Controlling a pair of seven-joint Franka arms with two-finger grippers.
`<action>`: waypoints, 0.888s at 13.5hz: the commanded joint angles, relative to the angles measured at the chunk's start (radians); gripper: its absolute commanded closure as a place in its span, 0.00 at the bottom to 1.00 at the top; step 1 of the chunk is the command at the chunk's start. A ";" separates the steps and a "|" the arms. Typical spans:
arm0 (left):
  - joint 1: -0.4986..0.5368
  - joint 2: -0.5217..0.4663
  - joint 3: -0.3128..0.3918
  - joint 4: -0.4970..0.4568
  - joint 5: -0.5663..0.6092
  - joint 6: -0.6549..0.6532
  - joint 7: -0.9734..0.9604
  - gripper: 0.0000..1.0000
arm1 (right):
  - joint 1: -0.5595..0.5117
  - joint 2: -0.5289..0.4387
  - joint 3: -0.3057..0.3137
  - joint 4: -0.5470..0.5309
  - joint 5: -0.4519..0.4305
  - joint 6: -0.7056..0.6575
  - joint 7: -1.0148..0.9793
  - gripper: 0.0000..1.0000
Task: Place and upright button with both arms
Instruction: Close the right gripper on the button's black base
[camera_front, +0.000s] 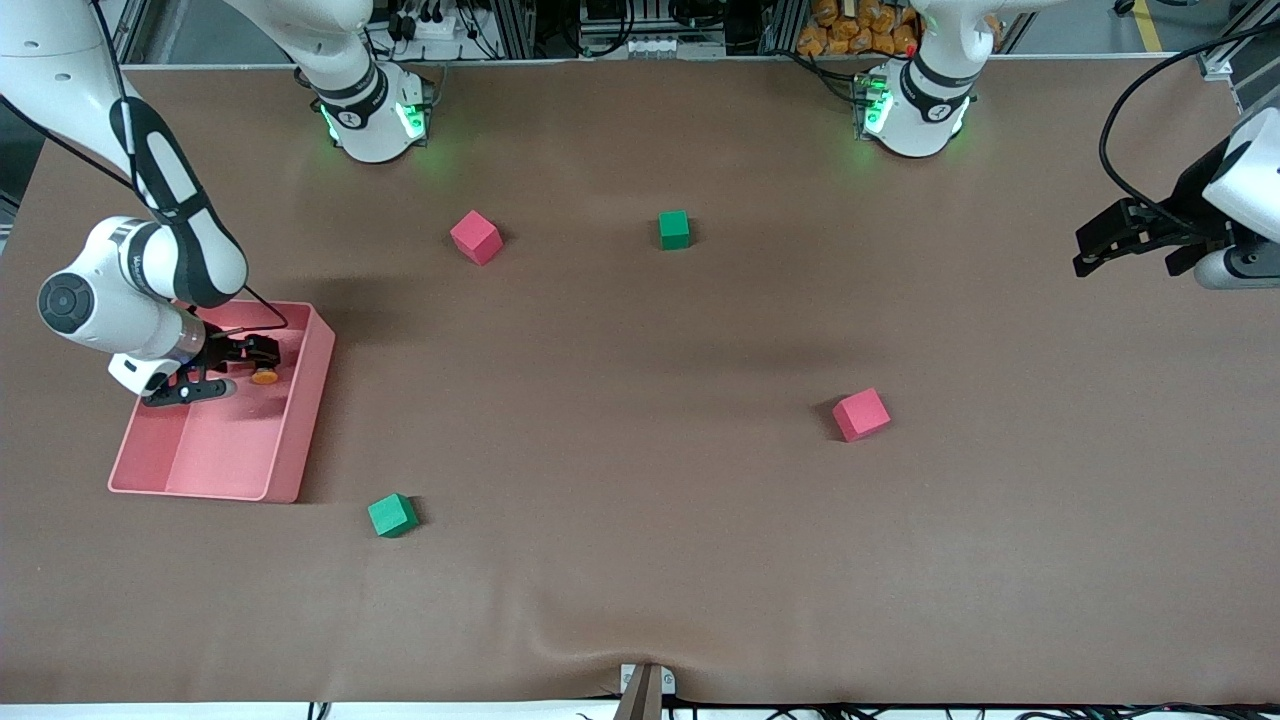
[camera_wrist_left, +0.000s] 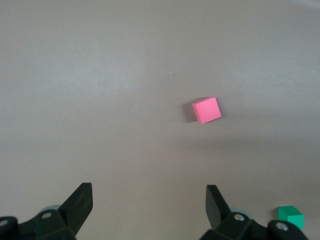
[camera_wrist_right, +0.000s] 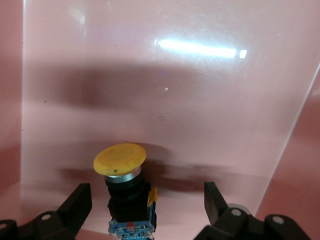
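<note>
We observed the right end effector (camera_front: 232, 372) lowered into a pink tray (camera_front: 300, 420) at the right arm's end of the tabletop (camera_front: 640, 560). Its fingers (camera_wrist_right: 75, 205) stood spread wide, released, and gripped nothing. The button (camera_wrist_right: 127, 192) rested on the tray floor between the two fingers, touching neither as far as we could tell. Its round orange cap (camera_wrist_right: 120, 160) showed its top face to the wrist camera and its dark blocky body lay nearer the wrist. In the front view the cap showed as a small orange spot (camera_front: 265, 376) beside the fingertips, in the part of the tray farther from the front camera.

The left end effector (camera_front: 1125, 240) hung in the air over the left arm's end of the tabletop, well apart from the tray. We recorded its fingers (camera_wrist_left: 80, 202) likewise spread and released, with nothing between them. Its wrist camera looked down on bare tabletop, a red cube (camera_wrist_left: 206, 110) and a green cube (camera_wrist_left: 291, 217).

Four foam cubes lay on the tabletop: a red one (camera_front: 476, 237) and a green one (camera_front: 674, 229) toward the arms' bases, a second red one (camera_front: 861, 414) toward the left arm's end, and a second green one (camera_front: 392, 515) nearer the front camera, near the tray's corner.
</note>
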 joint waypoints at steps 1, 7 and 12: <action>0.003 0.005 -0.002 0.010 -0.016 -0.007 0.021 0.00 | -0.026 0.003 0.013 -0.019 -0.027 0.045 -0.036 0.00; 0.000 0.006 -0.002 0.009 -0.016 -0.007 0.021 0.00 | -0.023 0.005 0.013 -0.016 -0.027 0.042 -0.059 1.00; 0.003 0.006 -0.002 0.010 -0.016 -0.007 0.021 0.00 | -0.017 0.002 0.013 0.029 -0.029 0.030 -0.129 1.00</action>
